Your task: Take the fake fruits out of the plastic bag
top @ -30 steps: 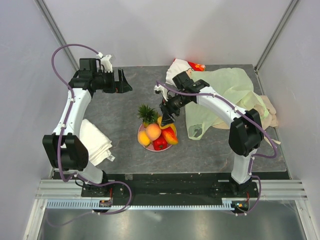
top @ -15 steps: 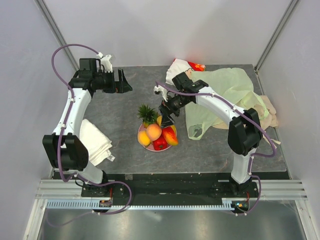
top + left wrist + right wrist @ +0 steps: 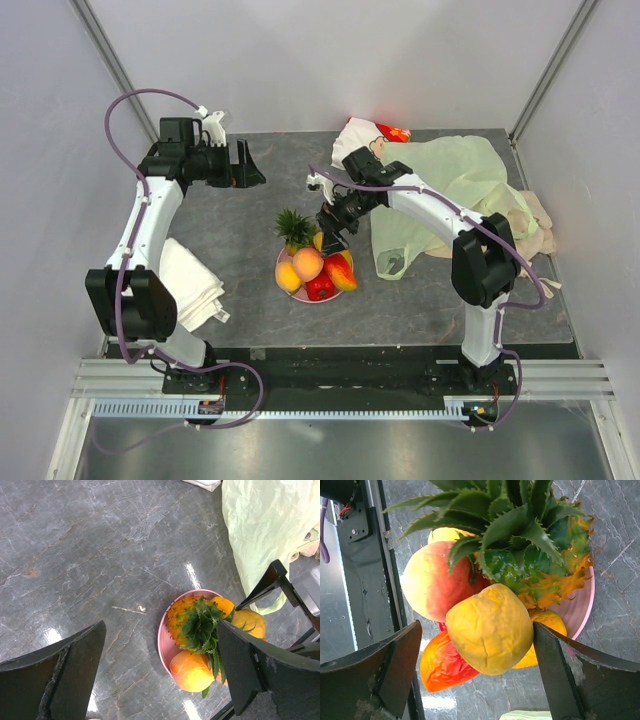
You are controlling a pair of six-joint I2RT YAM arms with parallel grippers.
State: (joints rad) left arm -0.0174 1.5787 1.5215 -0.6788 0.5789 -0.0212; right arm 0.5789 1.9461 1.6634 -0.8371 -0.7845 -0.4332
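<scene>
- plastic bag [image 3: 450, 185]: flat at back right, looks empty, inside hidden.
- fake fruits [image 3: 312, 266]: piled on pink plate [image 3: 162, 642], mid-table; task likely done.
- right gripper [image 3: 334, 238]: spread just above pile, gripping nothing.
- left gripper [image 3: 247, 163]: spread, empty, well apart.

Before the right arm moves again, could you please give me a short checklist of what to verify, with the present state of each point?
1. Right gripper open and holding nothing: ok.
2. Yellow fruit rests on the other fruits on the pink plate, not gripped: ok.
3. Left gripper open, away from the plate: ok.
4. Plastic bag holds no more fruit: cannot tell, its inside is hidden.
</scene>
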